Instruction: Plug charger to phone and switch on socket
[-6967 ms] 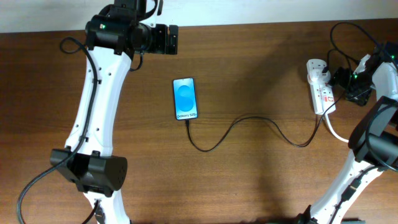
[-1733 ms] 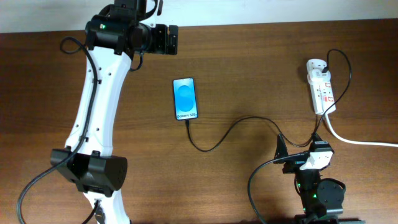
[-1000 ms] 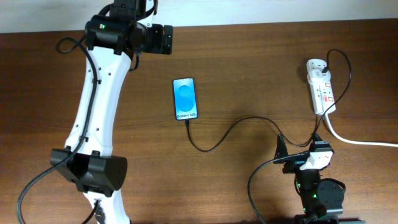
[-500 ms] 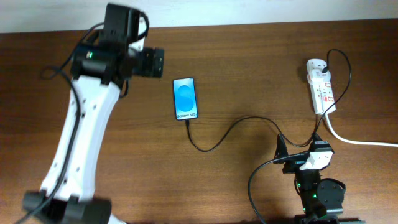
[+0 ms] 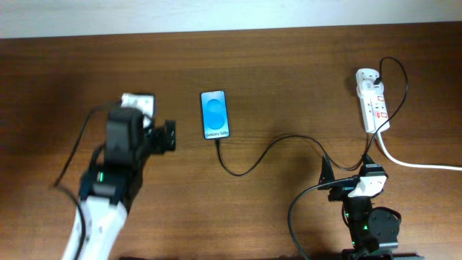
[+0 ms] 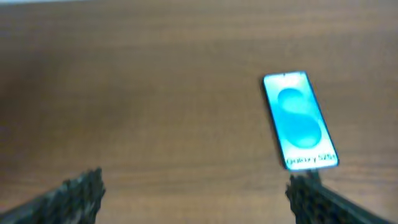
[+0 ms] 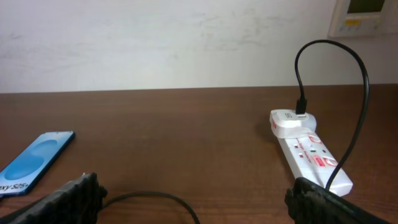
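A brown wooden table [image 5: 289, 65] is showing from above, with a robot arm at each lower corner. The phone [image 5: 215, 114] is lying flat near the middle of the table, its blue screen glowing and facing up. The charger [image 5: 289, 141], a thin black cable, is curving across the wood from the phone's bottom edge toward the right; its tip is meeting that edge, though whether it is fully seated cannot be told. The socket [image 5: 373, 105], a white power strip with red-marked switches, is lying well to the right near the far edge, with a black plug sitting in its far end and a thick white cord [image 5: 419, 165] trailing off to the right. The left gripper [image 6: 198, 190] is hovering just left of the phone, blurred, its jaws spread wide and holding nothing. The right gripper [image 7: 196, 196] is holding still above the table at the near right, facing the phone and socket, its jaws likewise wide apart and empty.
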`<action>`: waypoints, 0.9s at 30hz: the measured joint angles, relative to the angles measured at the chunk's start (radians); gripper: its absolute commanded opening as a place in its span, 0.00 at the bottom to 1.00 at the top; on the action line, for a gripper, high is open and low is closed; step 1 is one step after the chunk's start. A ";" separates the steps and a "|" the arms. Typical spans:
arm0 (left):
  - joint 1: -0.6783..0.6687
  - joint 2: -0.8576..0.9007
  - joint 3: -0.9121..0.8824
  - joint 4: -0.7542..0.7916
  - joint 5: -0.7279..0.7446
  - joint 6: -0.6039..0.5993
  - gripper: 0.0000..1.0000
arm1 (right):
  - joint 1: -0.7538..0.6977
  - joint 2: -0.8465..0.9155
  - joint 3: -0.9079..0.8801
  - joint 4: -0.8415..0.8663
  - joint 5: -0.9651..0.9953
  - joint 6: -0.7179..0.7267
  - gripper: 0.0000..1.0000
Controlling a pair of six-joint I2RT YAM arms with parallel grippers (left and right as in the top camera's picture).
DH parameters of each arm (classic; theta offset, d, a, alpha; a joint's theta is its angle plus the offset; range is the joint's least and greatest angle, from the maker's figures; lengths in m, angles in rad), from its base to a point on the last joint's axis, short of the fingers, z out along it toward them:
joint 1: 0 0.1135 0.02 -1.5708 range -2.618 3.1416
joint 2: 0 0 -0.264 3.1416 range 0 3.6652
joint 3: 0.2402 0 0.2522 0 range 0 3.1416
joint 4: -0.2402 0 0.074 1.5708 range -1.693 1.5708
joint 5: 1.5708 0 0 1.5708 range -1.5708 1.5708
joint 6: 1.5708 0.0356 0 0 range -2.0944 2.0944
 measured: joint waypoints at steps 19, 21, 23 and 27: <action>0.147 -0.784 -0.653 0.414 0.064 0.008 0.99 | 0.000 0.000 0.000 0.000 0.000 0.000 0.98; 0.164 -0.823 -0.664 0.418 0.077 0.032 0.99 | 0.000 0.000 0.000 0.000 0.000 0.000 0.98; 0.181 -0.856 -0.671 0.430 0.096 0.069 0.99 | 0.000 0.000 0.000 0.000 0.000 0.000 0.98; 0.213 -0.919 -0.676 0.436 0.136 0.142 0.99 | 0.000 0.000 0.000 0.000 0.000 0.000 0.98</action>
